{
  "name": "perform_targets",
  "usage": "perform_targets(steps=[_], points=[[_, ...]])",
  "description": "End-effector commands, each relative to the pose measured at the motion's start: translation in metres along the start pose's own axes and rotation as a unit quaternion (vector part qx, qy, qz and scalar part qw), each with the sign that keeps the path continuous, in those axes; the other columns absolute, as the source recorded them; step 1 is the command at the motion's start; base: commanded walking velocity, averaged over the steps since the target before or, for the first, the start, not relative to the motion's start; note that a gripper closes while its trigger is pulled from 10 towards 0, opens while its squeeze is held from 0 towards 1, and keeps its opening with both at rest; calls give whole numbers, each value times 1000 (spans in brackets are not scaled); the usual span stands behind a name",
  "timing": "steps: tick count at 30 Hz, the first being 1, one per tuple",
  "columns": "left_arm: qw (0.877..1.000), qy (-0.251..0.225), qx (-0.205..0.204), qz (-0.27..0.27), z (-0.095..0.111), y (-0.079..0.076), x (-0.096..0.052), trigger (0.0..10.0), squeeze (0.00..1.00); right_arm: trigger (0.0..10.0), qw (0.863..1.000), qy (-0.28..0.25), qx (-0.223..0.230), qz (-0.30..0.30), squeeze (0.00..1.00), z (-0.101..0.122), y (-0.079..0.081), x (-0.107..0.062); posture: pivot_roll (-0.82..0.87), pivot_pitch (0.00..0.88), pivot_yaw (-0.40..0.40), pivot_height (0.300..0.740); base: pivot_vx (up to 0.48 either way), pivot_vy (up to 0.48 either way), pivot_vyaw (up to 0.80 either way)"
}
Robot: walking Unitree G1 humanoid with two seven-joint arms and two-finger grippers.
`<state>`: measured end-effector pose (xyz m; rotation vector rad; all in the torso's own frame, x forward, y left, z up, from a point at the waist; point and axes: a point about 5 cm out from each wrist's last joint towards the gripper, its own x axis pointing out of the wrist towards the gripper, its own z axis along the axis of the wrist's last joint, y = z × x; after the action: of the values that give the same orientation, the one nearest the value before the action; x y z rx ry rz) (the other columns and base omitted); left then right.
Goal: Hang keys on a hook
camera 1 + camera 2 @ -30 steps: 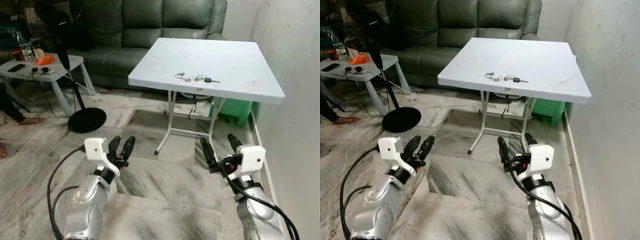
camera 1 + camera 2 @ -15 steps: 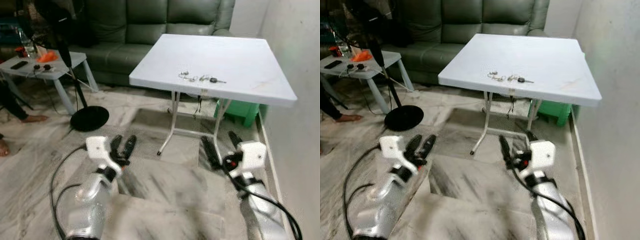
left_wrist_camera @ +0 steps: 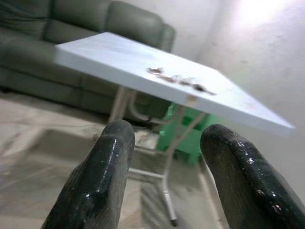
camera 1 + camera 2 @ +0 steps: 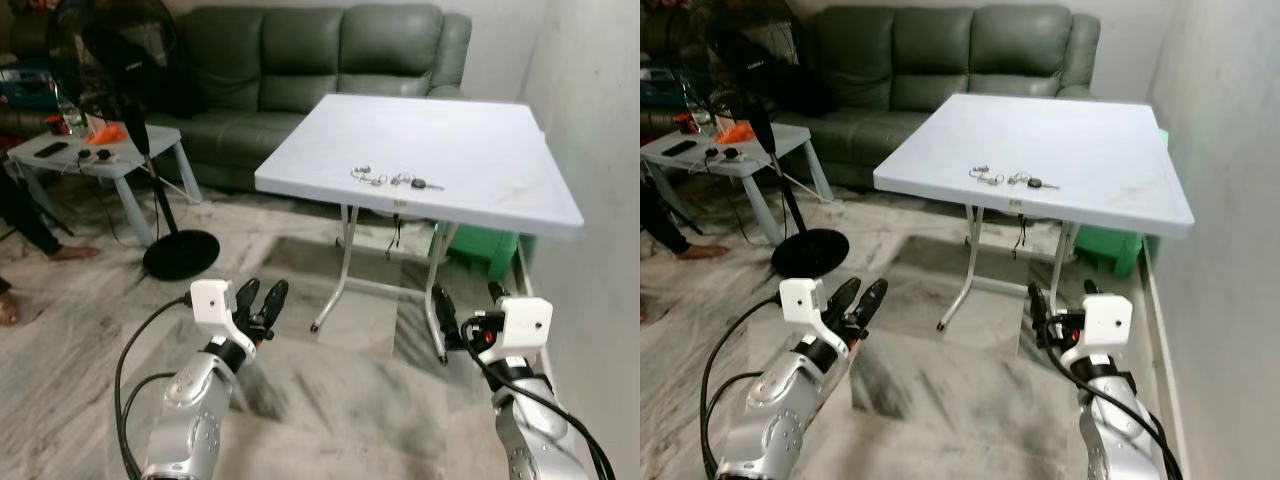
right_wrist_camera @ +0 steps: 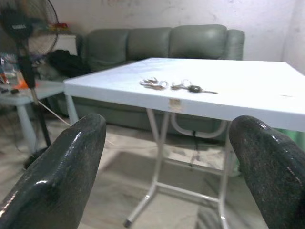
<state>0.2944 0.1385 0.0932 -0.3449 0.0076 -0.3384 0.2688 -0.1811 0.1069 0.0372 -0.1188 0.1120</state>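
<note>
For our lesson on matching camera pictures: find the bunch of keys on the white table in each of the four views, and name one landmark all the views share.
Left eye view: the keys lie near the white folding table's front edge.
Right eye view: same spot, near the front edge.
Left wrist view: on the tabletop, seen above and between the two fingers.
Right wrist view: on the tabletop, seen between the fingers.
Shared landmark: the green sofa behind the table.

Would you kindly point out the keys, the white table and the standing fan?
keys (image 4: pixel 393 180), left eye view, middle of the bunch on the tabletop.
white table (image 4: pixel 470 135), left eye view, bare part of its top.
standing fan (image 4: pixel 182 252), left eye view, its round black base.
</note>
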Motion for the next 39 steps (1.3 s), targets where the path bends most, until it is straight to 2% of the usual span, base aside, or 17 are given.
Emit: perform_targets(steps=[1, 39], points=[[1000, -1, 6, 5, 2, 3, 0, 10000, 0, 10000, 1000, -5, -2, 8, 0, 4, 4, 2, 18, 0, 18, 740, 270, 0, 0], [1000, -1, 4, -1, -1, 0, 3, 10000, 0, 10000, 1000, -4, -5, 21, 0, 5, 6, -1, 8, 0, 14, 740, 337, 0, 0]])
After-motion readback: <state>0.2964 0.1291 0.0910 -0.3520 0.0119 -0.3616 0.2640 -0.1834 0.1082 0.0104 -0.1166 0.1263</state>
